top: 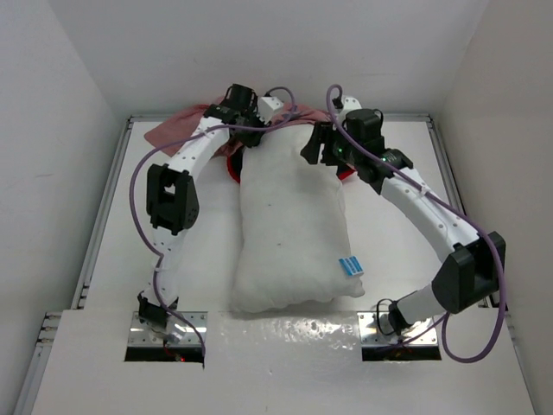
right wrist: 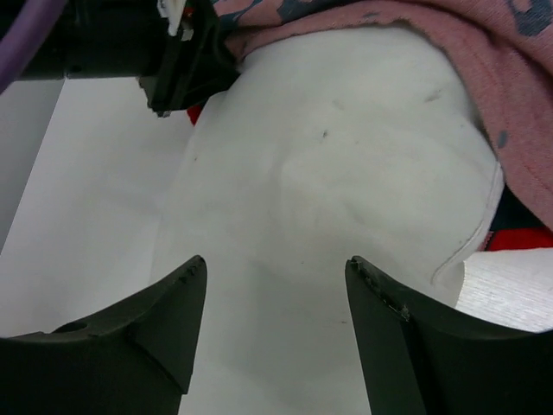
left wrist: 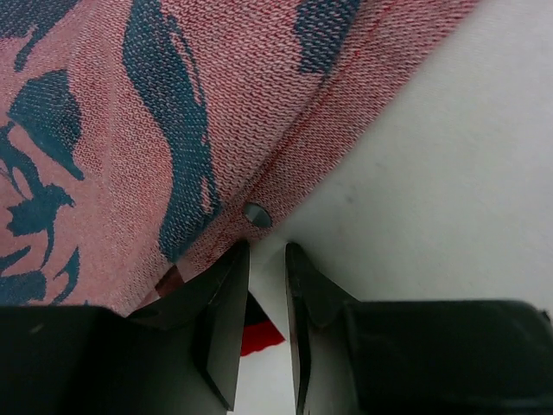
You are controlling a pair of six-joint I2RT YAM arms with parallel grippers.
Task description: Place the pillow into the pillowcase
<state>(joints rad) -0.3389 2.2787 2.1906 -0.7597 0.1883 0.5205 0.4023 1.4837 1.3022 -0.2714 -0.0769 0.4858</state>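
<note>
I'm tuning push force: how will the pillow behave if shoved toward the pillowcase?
Probably it squashes before sliding: the pillow looks plump and creased in the right wrist view. Likely light for its bulk. The pillowcase already drapes its far end, so that floppy fabric may bunch.

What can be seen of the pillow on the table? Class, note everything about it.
The pillow is large, plump, white and rectangular, soft stuffed cloth with faint dark specks and a seamed edge. A small blue-and-white tag sits at its near right corner. It lies flat lengthwise on the table, almost wholly uncovered. Only its far end meets the blue-patterned pillowcase, whose pink hem drapes over that end. The right tool hangs open just above the far end.
</note>
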